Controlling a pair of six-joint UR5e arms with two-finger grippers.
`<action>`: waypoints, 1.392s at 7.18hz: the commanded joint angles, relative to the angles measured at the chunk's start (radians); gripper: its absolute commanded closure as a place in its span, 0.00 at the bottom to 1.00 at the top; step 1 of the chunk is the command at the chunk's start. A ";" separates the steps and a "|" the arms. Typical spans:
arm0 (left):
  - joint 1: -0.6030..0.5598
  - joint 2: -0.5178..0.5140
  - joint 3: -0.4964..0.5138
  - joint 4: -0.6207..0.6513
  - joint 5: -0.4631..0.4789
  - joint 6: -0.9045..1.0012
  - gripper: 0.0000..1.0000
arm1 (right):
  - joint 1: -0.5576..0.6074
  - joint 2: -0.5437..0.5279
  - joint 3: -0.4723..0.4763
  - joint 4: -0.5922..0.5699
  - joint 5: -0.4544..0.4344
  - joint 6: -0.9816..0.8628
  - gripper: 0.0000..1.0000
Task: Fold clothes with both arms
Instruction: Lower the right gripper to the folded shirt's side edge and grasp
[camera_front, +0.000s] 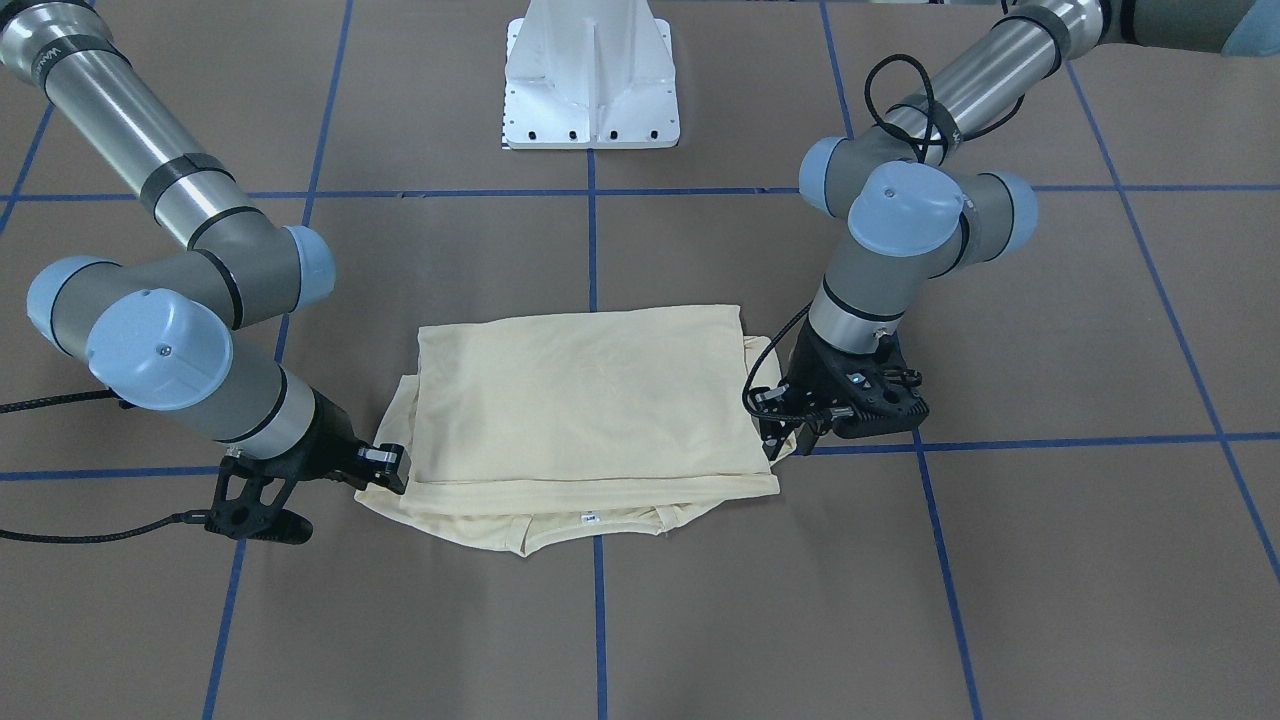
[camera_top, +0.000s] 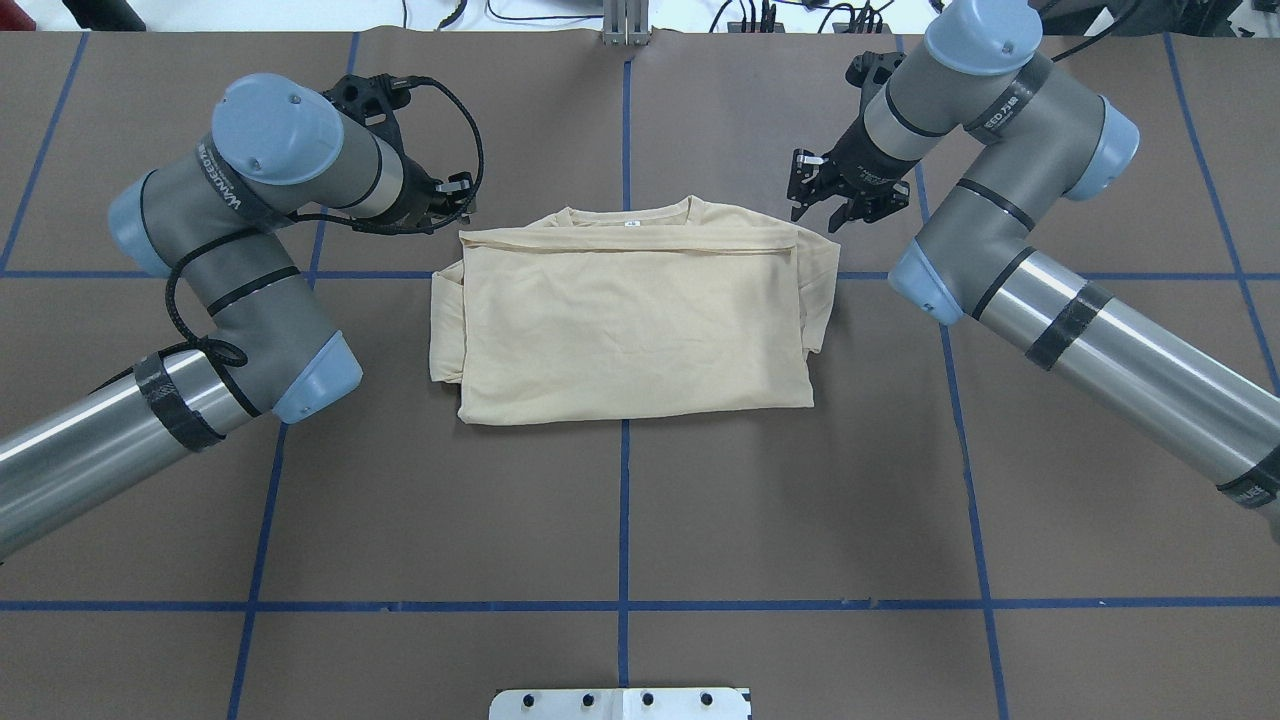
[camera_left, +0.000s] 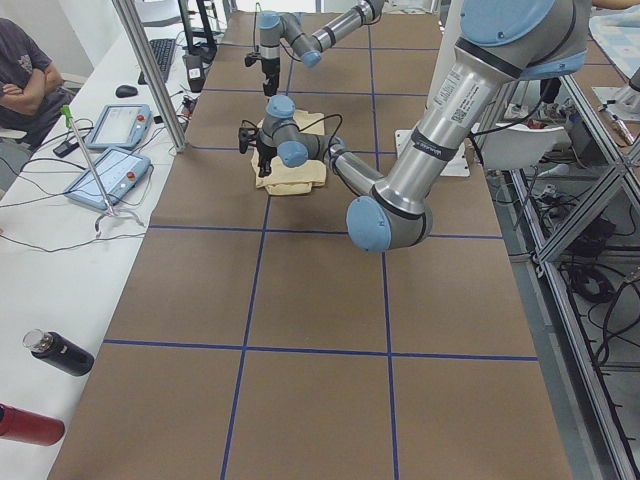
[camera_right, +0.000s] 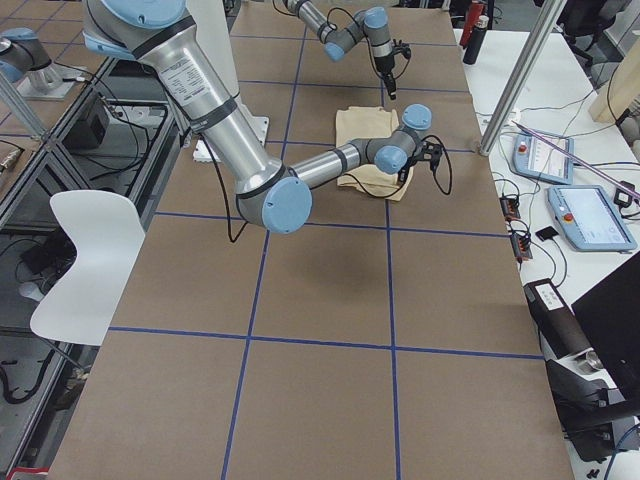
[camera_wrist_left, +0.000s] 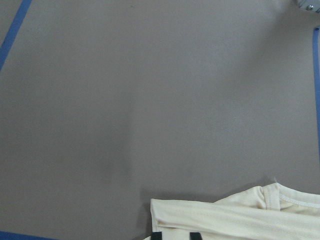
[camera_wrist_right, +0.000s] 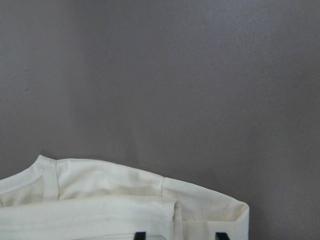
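Observation:
The clothes, one pale cream shirt (camera_top: 630, 330), lie folded into a rectangle at the table's middle, plain side up, with the collar and white neck tag (camera_top: 630, 224) showing at the far edge. My left gripper (camera_top: 458, 192) sits low at the shirt's far left corner, and its wrist view shows its fingertips (camera_wrist_left: 156, 235) a little apart over the cloth (camera_wrist_left: 240, 217). My right gripper (camera_top: 828, 205) hovers open at the far right corner, fingers partly spread over the shoulder cloth (camera_wrist_right: 100, 200). In the front-facing view the left gripper (camera_front: 783, 440) and right gripper (camera_front: 388, 468) flank the shirt (camera_front: 580, 400).
The white pedestal base (camera_front: 590, 80) stands behind the shirt. Blue tape lines grid the brown table. A side bench holds teach pendants (camera_left: 115, 125) and bottles (camera_left: 60, 352), with a seated person (camera_left: 20, 70) beside it. A white chair (camera_right: 85, 250) stands off the table.

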 joint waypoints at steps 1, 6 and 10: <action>-0.003 0.005 -0.016 0.003 0.003 0.003 0.06 | 0.004 0.002 0.006 0.003 -0.004 -0.018 0.00; -0.006 0.039 -0.148 0.023 0.000 -0.002 0.05 | -0.151 -0.273 0.366 -0.013 -0.143 0.144 0.00; -0.004 0.046 -0.225 0.068 0.003 -0.029 0.05 | -0.278 -0.340 0.436 -0.014 -0.171 0.215 0.00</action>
